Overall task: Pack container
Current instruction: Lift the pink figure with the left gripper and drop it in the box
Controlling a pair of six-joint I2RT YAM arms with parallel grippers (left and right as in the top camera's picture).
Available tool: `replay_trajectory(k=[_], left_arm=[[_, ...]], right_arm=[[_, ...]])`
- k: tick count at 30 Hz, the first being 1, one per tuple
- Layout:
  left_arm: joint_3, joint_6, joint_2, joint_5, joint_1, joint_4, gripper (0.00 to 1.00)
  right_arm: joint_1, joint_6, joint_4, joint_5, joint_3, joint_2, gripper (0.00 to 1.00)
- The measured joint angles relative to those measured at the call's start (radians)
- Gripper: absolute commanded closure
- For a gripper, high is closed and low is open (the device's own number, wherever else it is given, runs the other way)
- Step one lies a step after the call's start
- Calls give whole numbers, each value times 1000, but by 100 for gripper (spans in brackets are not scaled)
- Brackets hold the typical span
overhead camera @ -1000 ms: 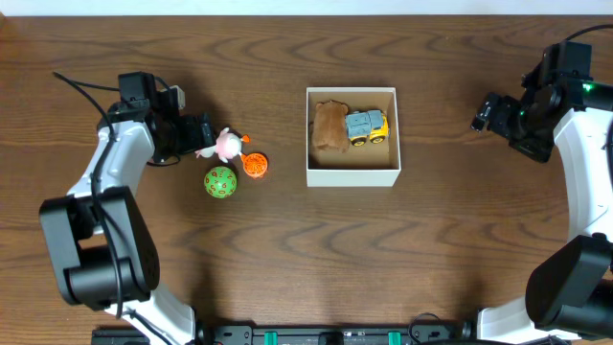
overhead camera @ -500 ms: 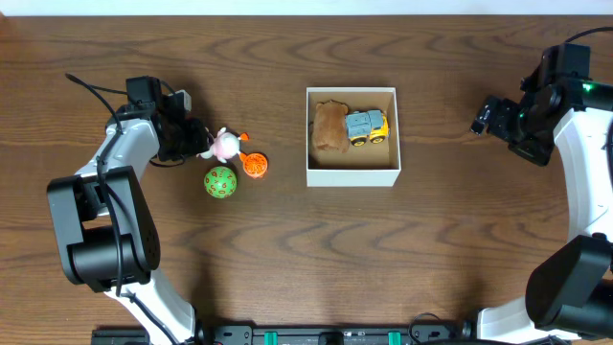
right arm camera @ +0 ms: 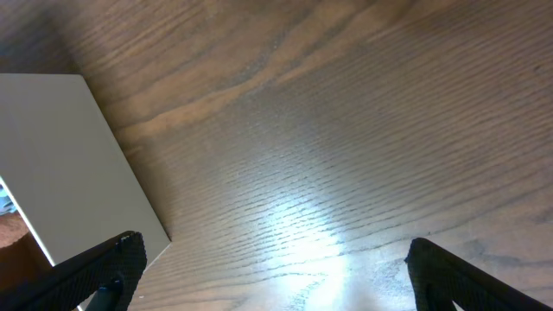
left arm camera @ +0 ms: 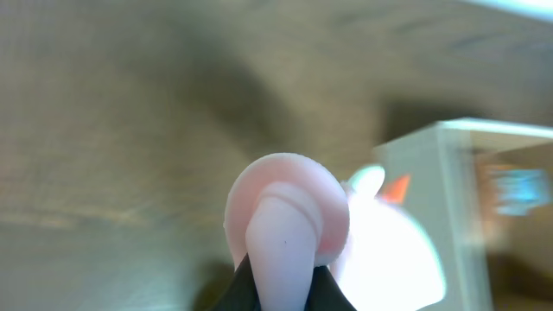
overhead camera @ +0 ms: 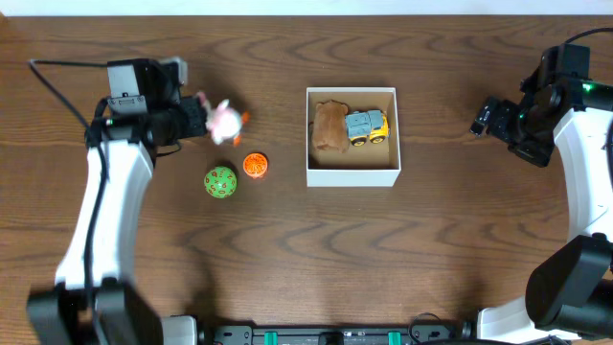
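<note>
Our left hand (overhead camera: 203, 117), clamped on the pink toy (overhead camera: 226, 120), sits left of the container (overhead camera: 351, 176) in the middle of the worktop (overhead camera: 383, 249); our right hand (overhead camera: 482, 116) hangs spread well to its right. We should carry the toy clear of the container's wall, then release over the bare near strip inside.

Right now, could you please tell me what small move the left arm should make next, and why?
Probably carry the small pink-and-white toy rightward toward the square white cardboard box: the left jaws are shut on it left of the box, and the tan floor near the box's front wall looks bare.
</note>
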Motion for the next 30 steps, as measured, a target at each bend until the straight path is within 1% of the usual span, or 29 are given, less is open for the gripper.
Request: replay_trajectory(k=[3,7,10,13,17,21,26,30], left_arm=[[5,-36,-115,1,-93,0,94],[7,-90,-174,3,-242,3,94],[7,-137,-157,-11,-355,8,94],[7,-192,-97,-61,-460,49,94],[7,-243,2,-101,-549,115,94],[7,-306,117,-134,-596,156,94],[7,-362,232,-166,-597,182,94],[7,-384,285,-180,-597,179,93]], right_arm=[[0,0,-2,0,0,0,1],[0,0,-2,0,0,0,1],[0,0,-2,0,0,0,1],[0,0,-3,0,0,0,1],[0,0,-7,0,0,0,1],[0,0,-15,0,0,0,1],[0,0,-21,0,0,0,1],[0,0,-21,0,0,0,1]])
